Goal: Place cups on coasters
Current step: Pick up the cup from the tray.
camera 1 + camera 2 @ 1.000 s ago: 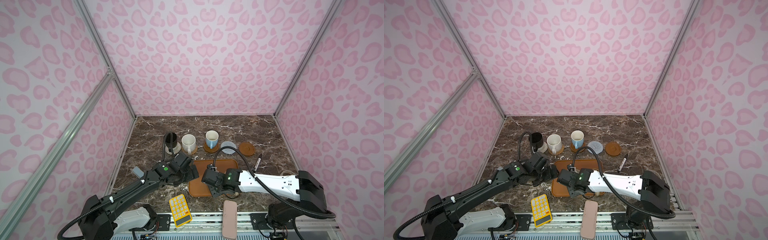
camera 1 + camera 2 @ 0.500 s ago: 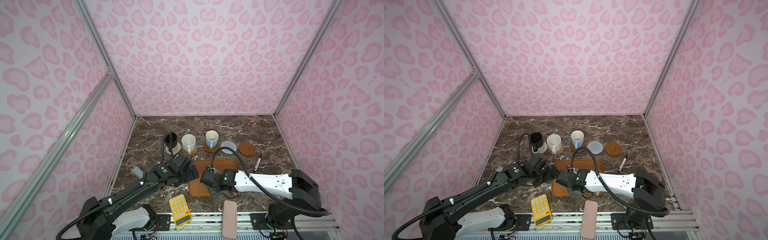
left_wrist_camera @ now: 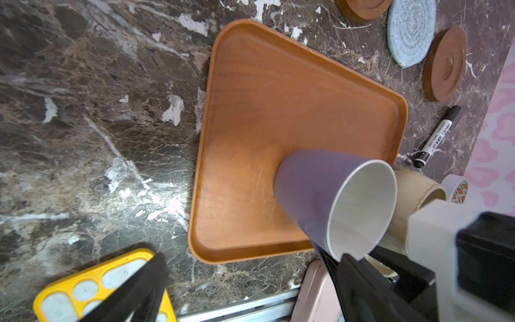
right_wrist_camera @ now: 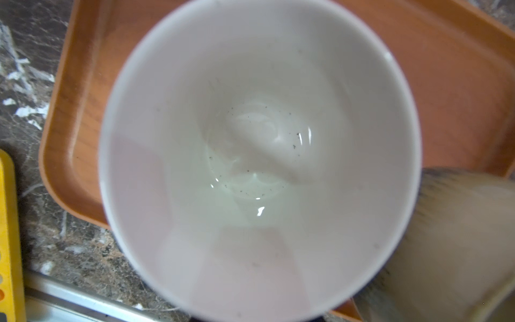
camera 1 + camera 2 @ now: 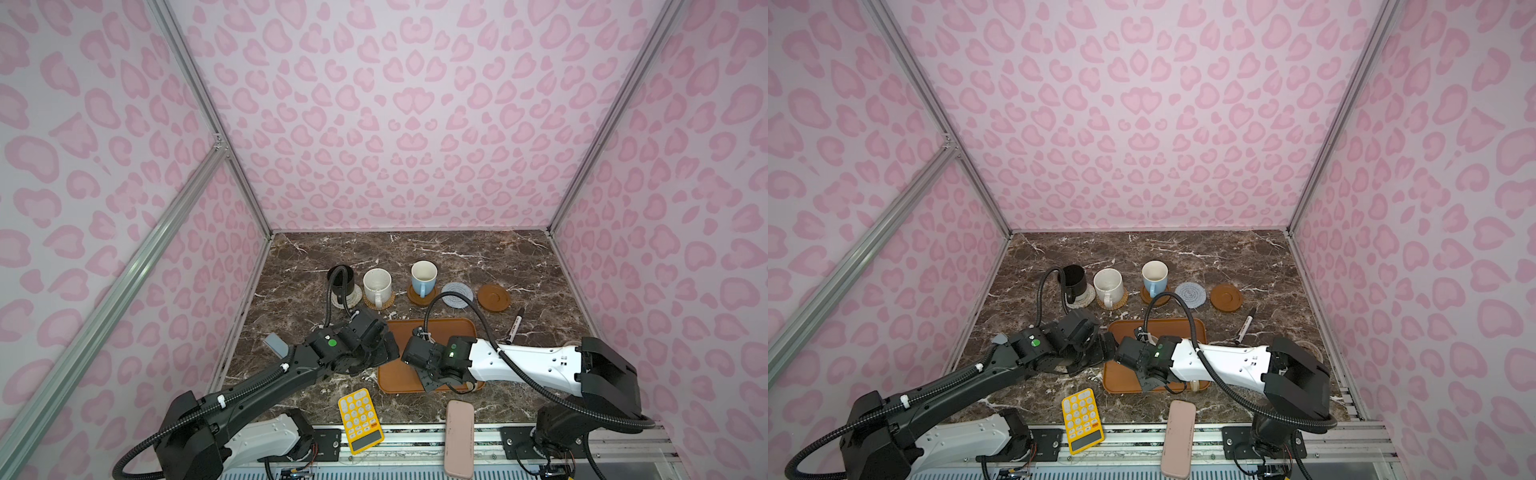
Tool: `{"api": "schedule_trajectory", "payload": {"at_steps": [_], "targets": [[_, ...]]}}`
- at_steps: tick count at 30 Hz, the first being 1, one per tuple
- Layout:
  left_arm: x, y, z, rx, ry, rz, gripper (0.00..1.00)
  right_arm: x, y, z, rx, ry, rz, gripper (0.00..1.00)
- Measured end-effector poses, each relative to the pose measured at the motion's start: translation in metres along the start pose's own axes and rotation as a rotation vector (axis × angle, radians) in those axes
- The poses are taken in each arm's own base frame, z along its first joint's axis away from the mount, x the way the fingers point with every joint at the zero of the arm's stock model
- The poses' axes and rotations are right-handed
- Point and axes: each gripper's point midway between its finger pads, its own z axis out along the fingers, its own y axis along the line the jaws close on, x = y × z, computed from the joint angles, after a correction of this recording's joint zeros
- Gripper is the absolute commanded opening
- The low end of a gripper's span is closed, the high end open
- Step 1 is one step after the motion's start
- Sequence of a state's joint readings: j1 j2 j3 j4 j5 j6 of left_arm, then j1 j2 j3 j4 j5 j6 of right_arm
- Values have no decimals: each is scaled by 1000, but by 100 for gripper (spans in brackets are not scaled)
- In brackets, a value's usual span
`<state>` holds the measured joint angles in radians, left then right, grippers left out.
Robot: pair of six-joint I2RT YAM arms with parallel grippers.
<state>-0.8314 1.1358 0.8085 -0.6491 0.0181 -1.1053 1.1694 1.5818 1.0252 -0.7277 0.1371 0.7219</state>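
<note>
Left end effector [image 5: 384, 351] stands spread; right end effector's [image 5: 422, 361] pinch on lavender mug [image 3: 320, 200] cannot be told; lift straight, sparing beige mug [image 3: 412, 184].

Mostly black left arm [image 5: 266, 380], white near base, with white cable ties [image 5: 221, 401]; white-shelled right arm [image 5: 528, 365] with black joints. Green light [image 5: 331, 343] on each wrist, ribbed black hoses [image 5: 330, 297] on both.

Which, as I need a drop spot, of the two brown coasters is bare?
The brown wooden coaster at the row's end, beside the grey-blue crocheted coaster; the other brown coaster holds the light-blue mug.
</note>
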Motion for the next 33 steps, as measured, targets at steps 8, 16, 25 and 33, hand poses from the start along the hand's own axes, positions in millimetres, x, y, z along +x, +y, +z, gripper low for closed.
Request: {"api": "schedule_trajectory", "payload": {"at_steps": [8, 16, 25, 33], "targets": [[1, 0, 1, -4, -2, 0, 97, -1, 1, 5, -7, 0, -11, 25], [0, -2, 1, -8, -7, 2, 97, -4, 3, 6, -19, -13, -19, 8], [-5, -5, -5, 11, -32, 1, 97, -4, 6, 0, -34, -24, -26, 0], [-13, -14, -14, 48, -72, 1, 97, -10, 8, -19, -74, -68, -17, 0]]}}
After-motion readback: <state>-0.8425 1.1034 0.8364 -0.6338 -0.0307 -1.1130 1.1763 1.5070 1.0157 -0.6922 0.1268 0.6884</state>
